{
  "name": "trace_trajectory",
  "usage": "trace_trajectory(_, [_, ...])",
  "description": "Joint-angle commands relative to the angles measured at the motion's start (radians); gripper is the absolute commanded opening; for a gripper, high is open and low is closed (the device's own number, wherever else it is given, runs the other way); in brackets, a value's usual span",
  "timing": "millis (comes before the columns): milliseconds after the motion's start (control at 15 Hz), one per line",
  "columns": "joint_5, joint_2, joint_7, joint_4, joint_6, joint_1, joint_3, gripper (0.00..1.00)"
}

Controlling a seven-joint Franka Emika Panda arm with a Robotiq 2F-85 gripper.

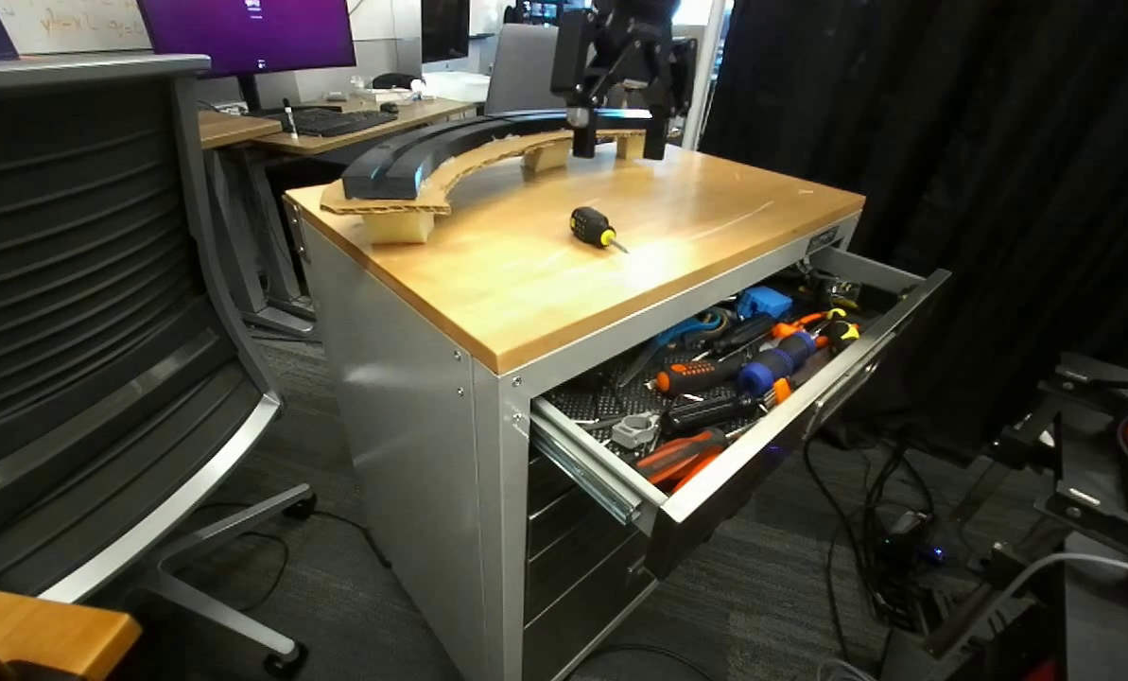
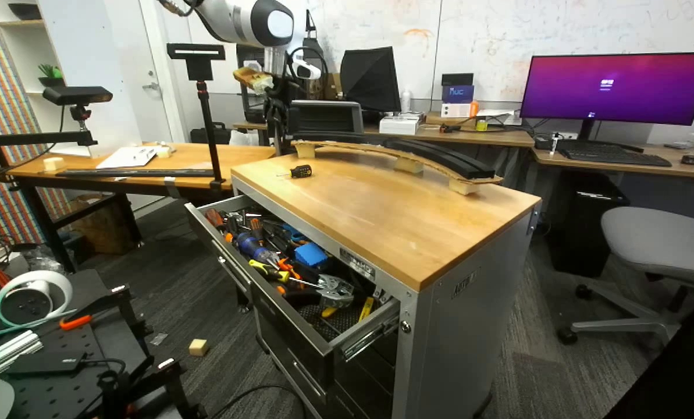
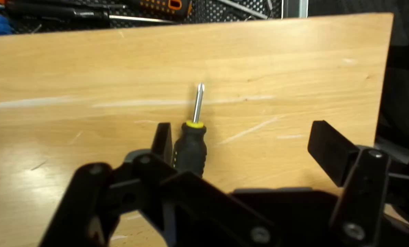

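A stubby screwdriver with a black handle and yellow collar (image 1: 588,226) lies on the wooden cabinet top (image 1: 516,293); I also see the screwdriver (image 2: 301,171) in the other room camera's picture, an exterior view. My gripper (image 1: 619,147) hangs above the cabinet top, jaws wide apart and nothing between them. In the wrist view the screwdriver (image 3: 191,147) appears beside the left finger (image 3: 163,139), its shaft pointing up the picture toward the drawer. Part of its handle is hidden behind the gripper (image 3: 247,145). The right finger (image 3: 331,151) is far from it.
A pulled-out drawer (image 1: 809,402) below the top holds several hand tools, among them a blue-handled tool (image 2: 253,247) and a blue block (image 2: 310,254). A curved black track (image 2: 440,152) on cardboard and foam blocks runs along the cabinet's back edge. A chair (image 1: 100,312) stands beside the cabinet.
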Motion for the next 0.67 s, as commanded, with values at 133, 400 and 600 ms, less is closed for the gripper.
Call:
trace_trajectory(133, [-0.113,0.255,0.16,0.339,-0.069,0.083,-0.1,1.0])
trace_trajectory(400, [-0.119,0.336,0.212,0.443,-0.106,0.093,-0.136,0.75])
trace_trajectory(600, [-0.076,0.353,0.182,0.477,-0.174,0.07,-0.11,0.64])
